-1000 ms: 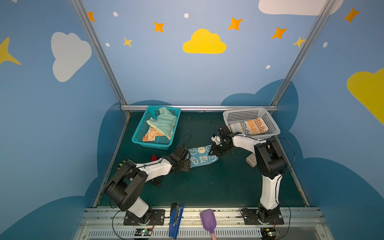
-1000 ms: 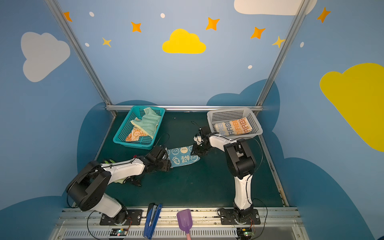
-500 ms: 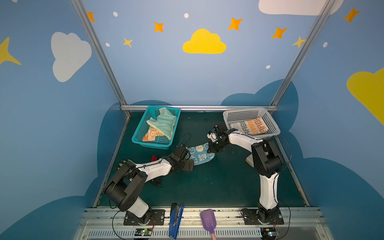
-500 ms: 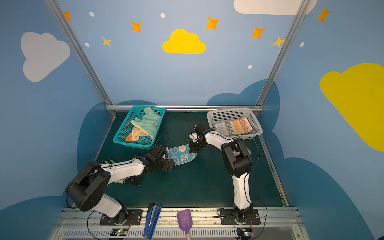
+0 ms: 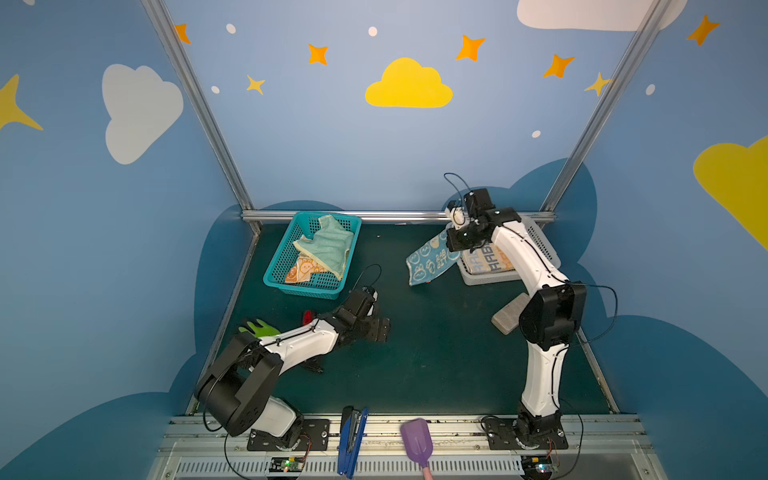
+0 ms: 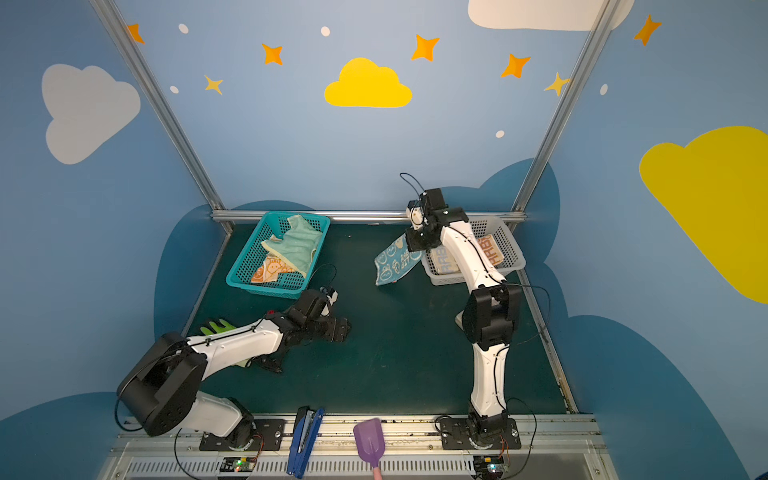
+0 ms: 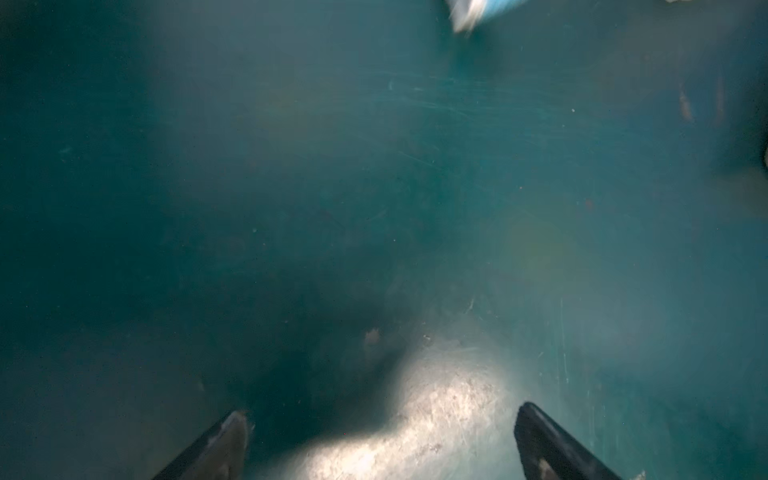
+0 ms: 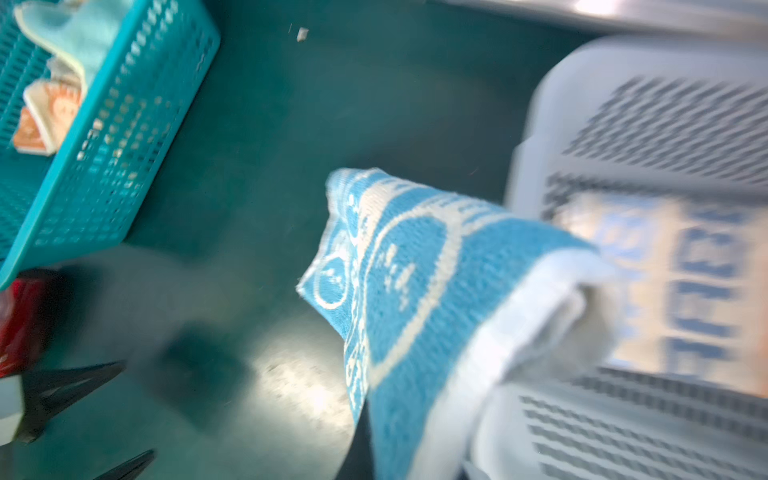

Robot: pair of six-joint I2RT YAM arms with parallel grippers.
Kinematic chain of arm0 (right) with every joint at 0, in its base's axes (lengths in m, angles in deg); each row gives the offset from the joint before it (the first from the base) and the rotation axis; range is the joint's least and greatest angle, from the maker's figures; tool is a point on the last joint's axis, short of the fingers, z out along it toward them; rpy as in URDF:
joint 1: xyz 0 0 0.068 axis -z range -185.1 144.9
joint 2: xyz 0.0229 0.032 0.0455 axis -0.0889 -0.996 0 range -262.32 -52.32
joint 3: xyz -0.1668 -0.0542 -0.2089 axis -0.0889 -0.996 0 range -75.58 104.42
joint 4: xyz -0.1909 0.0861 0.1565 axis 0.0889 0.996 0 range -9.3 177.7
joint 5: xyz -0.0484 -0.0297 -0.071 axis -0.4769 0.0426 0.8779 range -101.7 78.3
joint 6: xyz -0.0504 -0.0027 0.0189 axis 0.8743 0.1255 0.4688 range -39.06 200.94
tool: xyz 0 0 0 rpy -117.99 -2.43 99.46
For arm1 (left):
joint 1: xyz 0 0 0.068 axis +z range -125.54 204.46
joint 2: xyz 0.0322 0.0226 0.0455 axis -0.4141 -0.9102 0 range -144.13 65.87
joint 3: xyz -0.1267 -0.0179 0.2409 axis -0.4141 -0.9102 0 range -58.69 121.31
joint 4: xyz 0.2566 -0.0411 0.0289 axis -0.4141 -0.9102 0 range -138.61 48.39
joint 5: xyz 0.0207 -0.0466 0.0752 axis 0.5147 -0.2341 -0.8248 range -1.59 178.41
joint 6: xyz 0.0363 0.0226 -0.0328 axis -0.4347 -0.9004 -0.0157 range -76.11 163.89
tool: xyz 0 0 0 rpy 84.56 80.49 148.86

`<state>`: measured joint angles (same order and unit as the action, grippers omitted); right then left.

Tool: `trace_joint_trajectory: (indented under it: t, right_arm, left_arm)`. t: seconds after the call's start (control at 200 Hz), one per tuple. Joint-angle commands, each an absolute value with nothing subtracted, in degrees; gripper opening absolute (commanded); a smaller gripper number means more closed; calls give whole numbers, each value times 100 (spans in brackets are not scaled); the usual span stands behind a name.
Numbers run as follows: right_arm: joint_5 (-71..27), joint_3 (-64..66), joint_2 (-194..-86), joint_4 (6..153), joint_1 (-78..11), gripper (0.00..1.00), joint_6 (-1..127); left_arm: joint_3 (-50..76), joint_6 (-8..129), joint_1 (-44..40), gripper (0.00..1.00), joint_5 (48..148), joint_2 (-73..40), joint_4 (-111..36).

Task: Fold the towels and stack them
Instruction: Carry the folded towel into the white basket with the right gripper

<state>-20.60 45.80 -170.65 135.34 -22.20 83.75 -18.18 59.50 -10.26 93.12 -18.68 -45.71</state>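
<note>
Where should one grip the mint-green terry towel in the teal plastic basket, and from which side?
Probably take the mint-green terry towel by its raised rear corner, from straight above: the walls of the teal plastic basket block the sides, and it lies crumpled atop the orange rabbit towel.

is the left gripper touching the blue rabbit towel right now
Apart. In both top views the left gripper sits open over bare mat, while the blue rabbit towel hangs from the shut right gripper, a clear gap between them.
</note>
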Motion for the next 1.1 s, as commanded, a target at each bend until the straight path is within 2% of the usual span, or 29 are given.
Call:
trace_joint_trajectory:
  t: [0.0, 0.511, 1.096]
  right_arm:
    - [-1654, 4947, -17310, 14130, -1987, 0, 9113]
    - [-1109, 5115, -17831, 13708, -687, 0, 10103]
    - [-571, 5301, -18797, 13148, -141, 0, 10441]
  left_arm:
    - [-1727, 5859, -1023, 100, 9291, -1854, -4715]
    - [-1507, 5771, -1025, 100, 9242, -1877, -4872]
    - [-1201, 5734, -1034, 100, 9070, -1817, -5313]
